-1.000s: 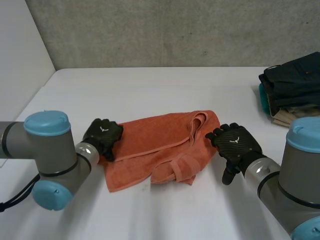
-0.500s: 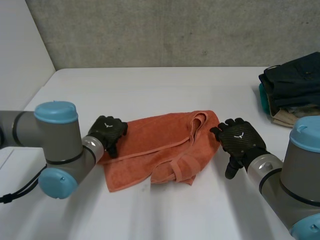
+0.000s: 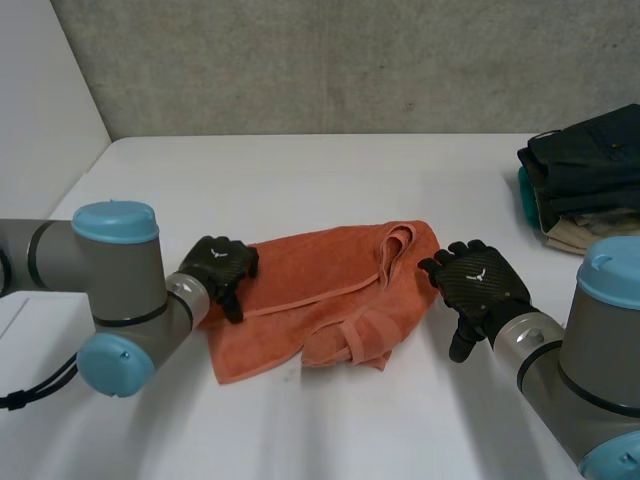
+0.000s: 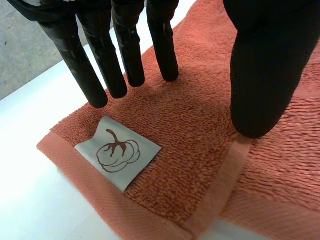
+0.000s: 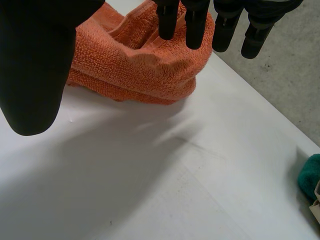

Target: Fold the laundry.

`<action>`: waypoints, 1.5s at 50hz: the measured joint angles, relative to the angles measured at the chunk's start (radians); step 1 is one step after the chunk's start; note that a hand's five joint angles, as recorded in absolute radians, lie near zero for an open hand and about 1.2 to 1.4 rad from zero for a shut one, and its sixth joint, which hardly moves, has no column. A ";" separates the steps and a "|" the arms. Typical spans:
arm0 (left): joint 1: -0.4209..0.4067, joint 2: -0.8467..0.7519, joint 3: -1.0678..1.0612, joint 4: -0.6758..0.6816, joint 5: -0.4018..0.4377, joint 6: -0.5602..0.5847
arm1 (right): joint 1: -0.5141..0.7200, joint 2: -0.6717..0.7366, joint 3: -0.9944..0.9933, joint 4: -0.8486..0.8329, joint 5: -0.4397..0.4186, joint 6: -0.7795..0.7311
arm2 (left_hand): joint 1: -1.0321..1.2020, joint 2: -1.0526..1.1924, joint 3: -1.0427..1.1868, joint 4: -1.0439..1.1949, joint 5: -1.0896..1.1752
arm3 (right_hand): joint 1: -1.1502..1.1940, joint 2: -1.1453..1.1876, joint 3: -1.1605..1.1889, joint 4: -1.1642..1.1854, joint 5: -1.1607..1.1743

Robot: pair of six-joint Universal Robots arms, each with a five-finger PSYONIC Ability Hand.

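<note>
An orange towel lies crumpled and partly folded over itself in the middle of the white table. My left hand rests on its left corner. In the left wrist view the fingers are straight, with their tips at the towel and the thumb set down near the hem. A grey label with a pumpkin drawing sits at that corner. My right hand hovers open beside the towel's right end. Its fingertips are above the bunched towel and its thumb is over bare table.
A stack of folded dark clothes sits at the back right of the table, with a teal piece at its edge. A grey wall stands behind the table. The table's left edge runs close to my left arm.
My left hand has slid a little to the right, further onto the towel's left corner. The right hand has barely shifted. The towel lies as before.
</note>
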 measured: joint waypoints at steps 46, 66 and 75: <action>-0.002 0.234 0.078 0.124 -0.001 -0.010 | -0.016 0.369 -0.680 0.375 0.025 0.575 | 0.568 0.622 0.616 0.620 0.572 | 0.134 0.142 0.138 0.136 0.135; 0.077 0.183 0.484 0.547 -0.022 -0.136 | 0.020 0.353 -1.022 -0.291 0.086 0.013 | 0.568 0.625 0.622 0.624 0.572 | 0.882 0.962 0.976 0.984 0.907; 0.087 0.278 0.338 0.555 -0.024 -0.219 | 0.014 0.242 -0.886 -0.239 -0.120 0.003 | 0.568 0.626 0.622 0.624 0.572 | 0.882 0.962 0.980 0.985 0.925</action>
